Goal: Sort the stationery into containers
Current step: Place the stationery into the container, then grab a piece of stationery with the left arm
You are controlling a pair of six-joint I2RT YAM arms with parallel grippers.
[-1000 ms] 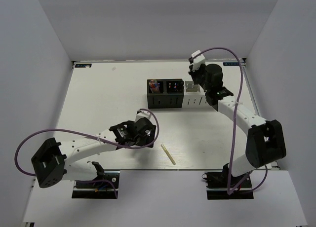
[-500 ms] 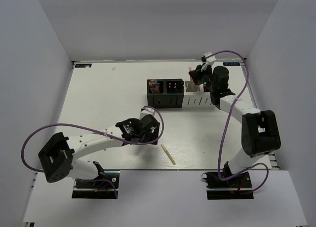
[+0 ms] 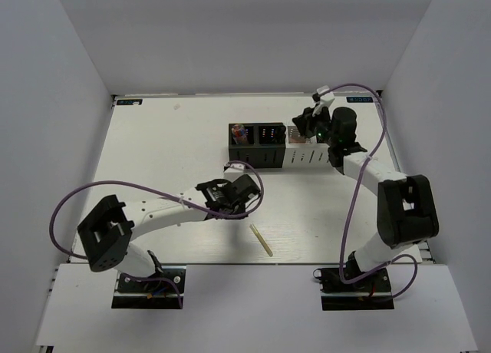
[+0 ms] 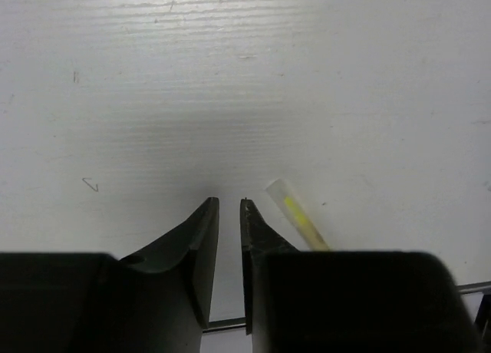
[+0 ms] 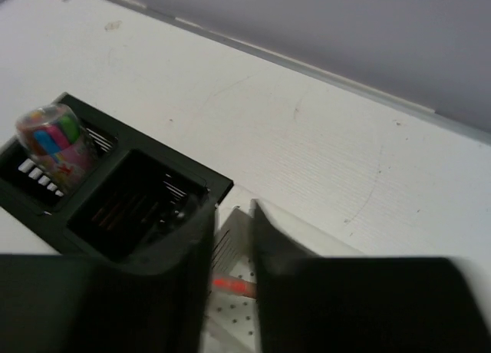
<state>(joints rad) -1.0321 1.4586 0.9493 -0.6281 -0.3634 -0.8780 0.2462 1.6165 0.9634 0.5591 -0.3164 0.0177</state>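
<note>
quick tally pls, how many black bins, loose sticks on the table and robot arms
black bins: 2
loose sticks: 1
robot arms: 2
total: 5

Under the left gripper (image 4: 229, 207), the table (image 4: 230, 77) is showing a white, matt face with a fine streaked grain and a few small scuffs. The gripper's fingers (image 4: 201, 245) are looking like smooth black plastic, catching a dull sheen along their edges. Just beside one finger, the stick (image 4: 295, 215) is appearing pale and half-translucent around a yellow core. Ahead of the right gripper (image 5: 232, 215), the black bins (image 5: 146, 207) are looking matt and perforated, and the tube (image 5: 54, 138) is gleaming like glossy clear plastic. Below its fingers, the white bin (image 5: 222, 318) is showing a punched, matt floor.
</note>
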